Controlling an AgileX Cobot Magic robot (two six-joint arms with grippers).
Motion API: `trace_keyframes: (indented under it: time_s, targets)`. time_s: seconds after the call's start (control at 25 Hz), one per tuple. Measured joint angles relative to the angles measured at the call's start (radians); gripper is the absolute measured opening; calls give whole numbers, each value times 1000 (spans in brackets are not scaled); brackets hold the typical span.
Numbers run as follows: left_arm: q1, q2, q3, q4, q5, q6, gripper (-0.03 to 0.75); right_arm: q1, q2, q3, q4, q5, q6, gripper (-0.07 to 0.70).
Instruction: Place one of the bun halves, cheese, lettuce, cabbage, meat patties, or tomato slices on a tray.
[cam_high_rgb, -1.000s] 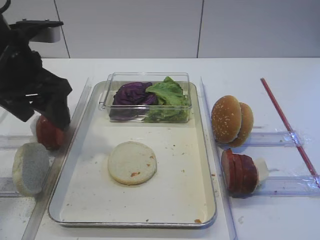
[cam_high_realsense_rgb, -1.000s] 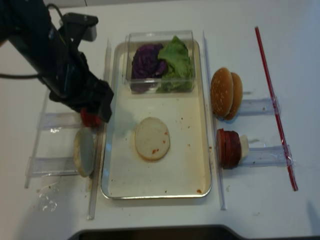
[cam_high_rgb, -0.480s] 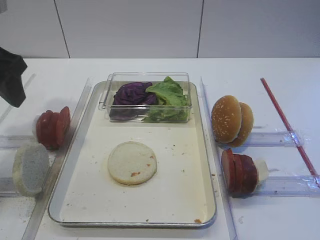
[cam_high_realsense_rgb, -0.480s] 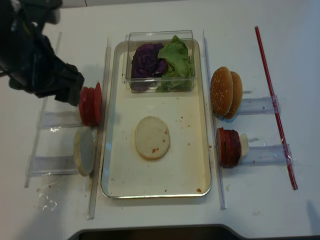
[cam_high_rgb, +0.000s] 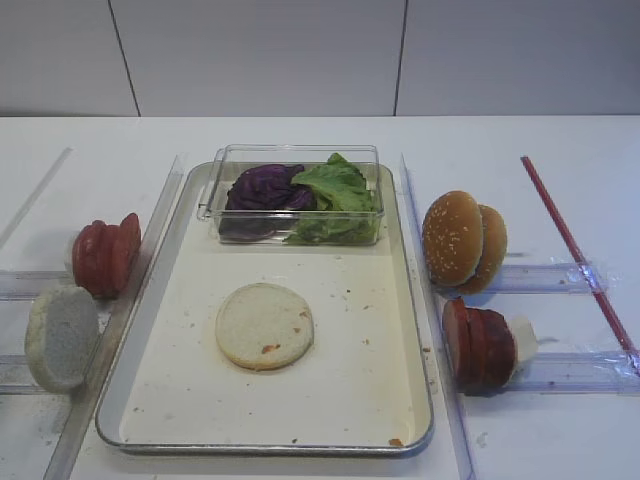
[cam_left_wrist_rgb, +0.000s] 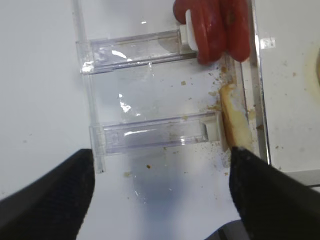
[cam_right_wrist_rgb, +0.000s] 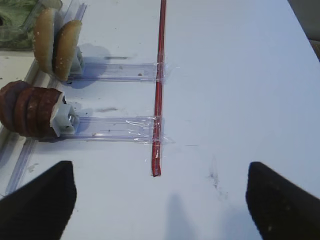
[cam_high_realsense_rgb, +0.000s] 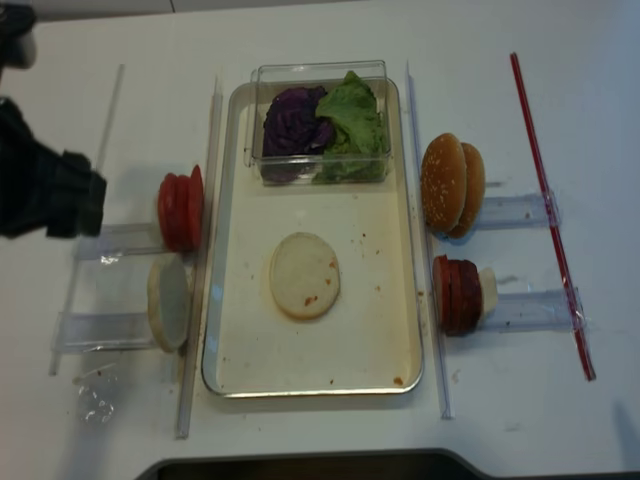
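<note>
The left gripper (cam_high_realsense_rgb: 45, 195) hangs at the left edge of the overhead view, fingers spread and empty, beside the tomato slices (cam_high_realsense_rgb: 180, 211). The right gripper (cam_right_wrist_rgb: 160, 192) is likewise spread wide over bare table. A bun half (cam_high_rgb: 264, 325) lies flat, cut face up, mid-tray (cam_high_rgb: 400, 300); being round, it has no long axis.
</note>
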Motion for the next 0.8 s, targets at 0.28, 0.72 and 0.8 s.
trace_keyframes:
  time_s: [0.28,0.72,0.8]
  targets:
    - [0,-191,111,27,7,-21,513,0,0,0,0,0,0,687]
    - [2,-474,308,27,13,-45,513,0,0,0,0,0,0,687]
    - [2,-516,348,27,16,-46,513,0,0,0,0,0,0,687]
